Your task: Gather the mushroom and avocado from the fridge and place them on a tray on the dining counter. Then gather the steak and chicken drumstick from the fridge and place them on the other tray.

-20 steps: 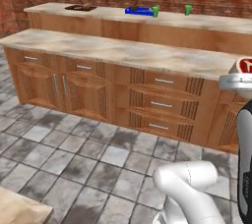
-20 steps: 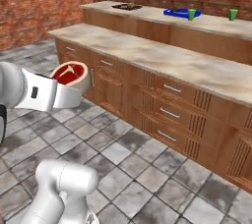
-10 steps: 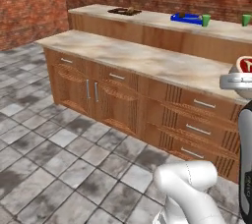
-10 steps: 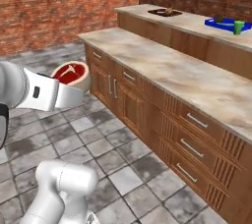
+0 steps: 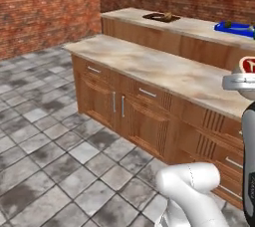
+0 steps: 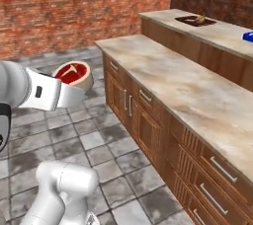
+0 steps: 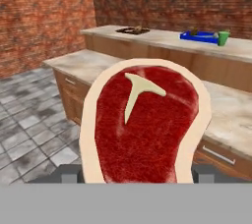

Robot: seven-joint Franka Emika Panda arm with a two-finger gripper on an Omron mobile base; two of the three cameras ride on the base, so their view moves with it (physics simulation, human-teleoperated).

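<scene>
Left base view: you see the white arm rising at the lower right, its forearm upright at the right edge, with the red steak with a pale fatty rim (image 5: 247,64) carried at its top. Far beyond the claw, on the long beige marble-look dining counter (image 5: 199,26), lie the dark reddish-brown rectangular tray (image 5: 160,17) and, to its right, the bright blue rectangular tray (image 5: 237,28). A nearer wooden island with a similar marble-look top (image 5: 164,69) stands between claw and counter.

Right base view: you see the forearm reaching level from the left edge, the steak (image 6: 73,73) at its end, held clear above the grey tiled floor (image 6: 99,135). The brown tray (image 6: 195,20) lies well apart, up and right of the claw.

Hand view: you see the two-finger claw (image 7: 135,173) clamped on the steak (image 7: 145,120), which stands upright directly ahead of it. The brown tray (image 7: 132,30) lies beyond, to the upper left of the steak; the blue tray (image 7: 201,37) and a small green cup (image 7: 224,38) beyond, to its upper right.
</scene>
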